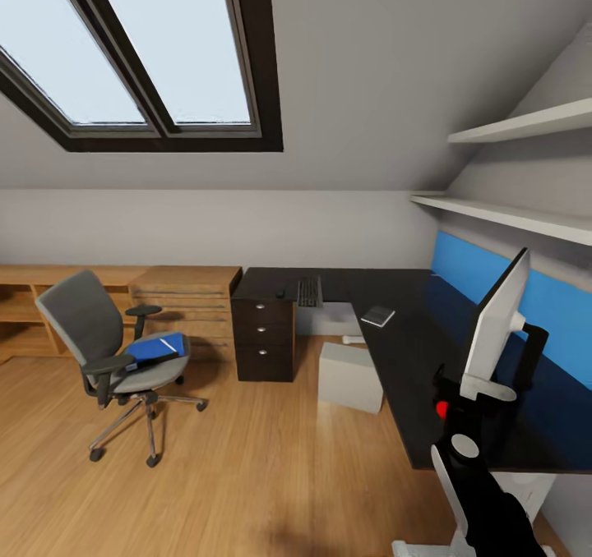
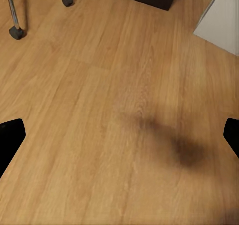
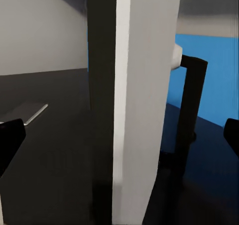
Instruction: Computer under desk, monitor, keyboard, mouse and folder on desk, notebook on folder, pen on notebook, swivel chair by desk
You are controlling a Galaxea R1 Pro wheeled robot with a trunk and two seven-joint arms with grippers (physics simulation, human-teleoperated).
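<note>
The right gripper (image 3: 119,135) is nearest, at the lower right of the head view, and it stands at the edge of the monitor (image 1: 493,327). In the right wrist view its fingers (image 3: 10,135) appear as dark tips at both sides of the frame, wide open, with the thin monitor edge between them; I cannot tell if they touch it. The risk I see is here: the screen is tall and thin on its foot, so a push from one finger could tip it or slide it along the tabletop (image 1: 411,352).

The left gripper (image 2: 119,135) is also wide open and holds nothing, above the wooden floor (image 2: 99,110).

Farther away, the computer (image 1: 351,376) stands on the floor, partly under the desk. The notebook (image 1: 378,316) lies on the tabletop, and the keyboard (image 1: 309,292) beyond it. At the left, the folder (image 1: 154,348) rests on the swivel chair (image 1: 107,352), well apart from the desk.
</note>
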